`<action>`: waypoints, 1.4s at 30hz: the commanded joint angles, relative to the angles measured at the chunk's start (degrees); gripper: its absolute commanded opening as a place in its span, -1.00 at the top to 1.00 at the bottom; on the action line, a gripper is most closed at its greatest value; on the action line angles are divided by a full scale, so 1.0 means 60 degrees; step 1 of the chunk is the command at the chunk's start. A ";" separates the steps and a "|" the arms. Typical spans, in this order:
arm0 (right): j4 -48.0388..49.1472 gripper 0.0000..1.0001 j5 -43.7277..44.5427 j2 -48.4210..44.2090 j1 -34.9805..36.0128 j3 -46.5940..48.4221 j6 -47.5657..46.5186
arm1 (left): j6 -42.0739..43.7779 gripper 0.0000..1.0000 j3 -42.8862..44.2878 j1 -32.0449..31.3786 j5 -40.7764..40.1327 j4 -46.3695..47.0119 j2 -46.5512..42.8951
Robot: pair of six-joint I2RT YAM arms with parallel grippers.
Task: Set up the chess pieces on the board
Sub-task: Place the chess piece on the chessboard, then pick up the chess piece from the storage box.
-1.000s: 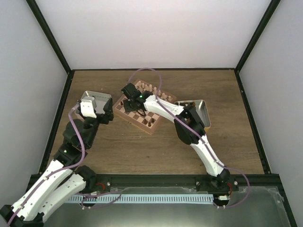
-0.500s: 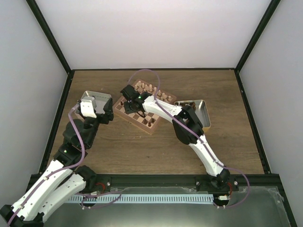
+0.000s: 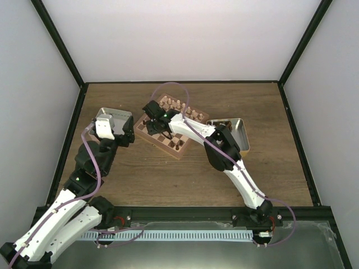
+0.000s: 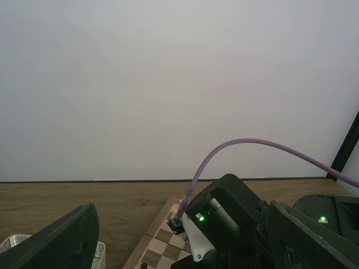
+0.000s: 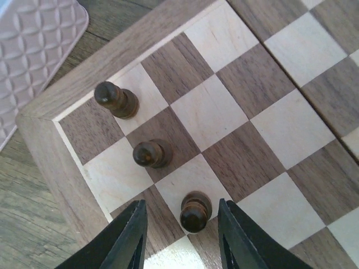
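My right hand (image 5: 180,231) hangs low over one corner of the board (image 5: 50,162), its fingers (image 5: 130,238) parted a moderate way. Between them stands a dark chess piece (image 5: 194,212), upright on a light square. There is a sliver of board on either side of it, so neither finger touches it. I hold nothing.

Two more dark pieces (image 5: 148,153) stand beyond it, making a line of three that runs one square in from the tan border. All three are upright and on separate squares. Just past that corner of the board lies a tin with an embossed pattern (image 5: 36,39), resting on the worktop (image 5: 22,224).

From above, the board sits near the middle of the worktop, turned at an angle. Pale pieces (image 3: 176,105) line its far edge and a few dark ones stand on its near side. A second tin (image 3: 238,137) lies to the right of the board, with dark pieces (image 3: 222,123) in its far end.

My left hand (image 3: 126,133) is beside the patterned tin, left of the board. Its fingers (image 4: 56,244) are spread wide with nothing between them.
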 commanded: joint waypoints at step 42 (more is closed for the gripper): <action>0.3551 0.45 -0.0371 -0.7454 -0.5146 -1.0185 0.3399 | -0.0125 -0.67 -0.0126 0.0090 0.0359 0.0177 0.0132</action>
